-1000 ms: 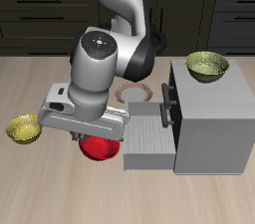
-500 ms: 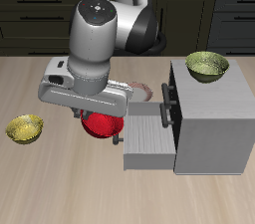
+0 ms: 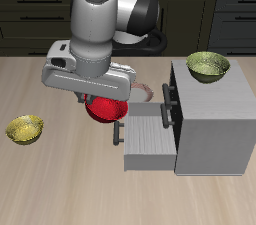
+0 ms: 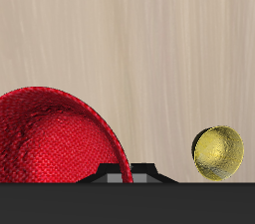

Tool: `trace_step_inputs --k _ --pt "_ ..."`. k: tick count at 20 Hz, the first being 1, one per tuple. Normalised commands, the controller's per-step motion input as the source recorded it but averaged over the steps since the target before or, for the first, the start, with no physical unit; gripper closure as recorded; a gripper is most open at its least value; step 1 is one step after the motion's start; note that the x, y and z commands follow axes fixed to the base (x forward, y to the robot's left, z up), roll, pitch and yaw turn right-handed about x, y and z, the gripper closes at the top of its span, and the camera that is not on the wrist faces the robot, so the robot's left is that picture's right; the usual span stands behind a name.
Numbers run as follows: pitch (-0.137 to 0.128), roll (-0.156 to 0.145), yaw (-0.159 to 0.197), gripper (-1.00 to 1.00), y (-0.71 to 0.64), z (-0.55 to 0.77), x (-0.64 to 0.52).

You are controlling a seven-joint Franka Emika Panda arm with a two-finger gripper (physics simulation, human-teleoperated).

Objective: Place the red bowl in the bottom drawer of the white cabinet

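The red bowl [image 3: 105, 110] hangs from my gripper [image 3: 100, 100], lifted above the table beside the open bottom drawer [image 3: 147, 136] of the white cabinet [image 3: 208, 119]. My gripper is shut on the bowl's rim. In the wrist view the red bowl [image 4: 50, 138] fills much of the frame close to a fingertip [image 4: 127, 173], with bare wood table below it. The drawer is pulled out toward the bowl and its ribbed floor shows.
A yellow-green bowl [image 3: 207, 66] sits on the cabinet's top. Another yellow-green bowl [image 3: 24, 128] lies on the table away from the cabinet, also in the wrist view [image 4: 218, 153]. A white plate [image 3: 140, 91] lies behind the arm.
My gripper has risen with the red bowl and moved toward the drawer. The bowl has left the table surface.
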Motion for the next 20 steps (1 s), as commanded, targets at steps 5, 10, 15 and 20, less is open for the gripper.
trace_step_inputs --k 5,10,15,20 --pt "0.0 0.053 0.017 1.0 0.27 0.01 -0.24" --pt "0.011 0.054 0.043 1.0 0.33 -0.06 -0.1" --pt "0.008 0.061 0.046 1.0 0.35 -0.09 -0.06" --pt "0.018 0.038 0.031 1.0 0.24 -0.1 0.03"
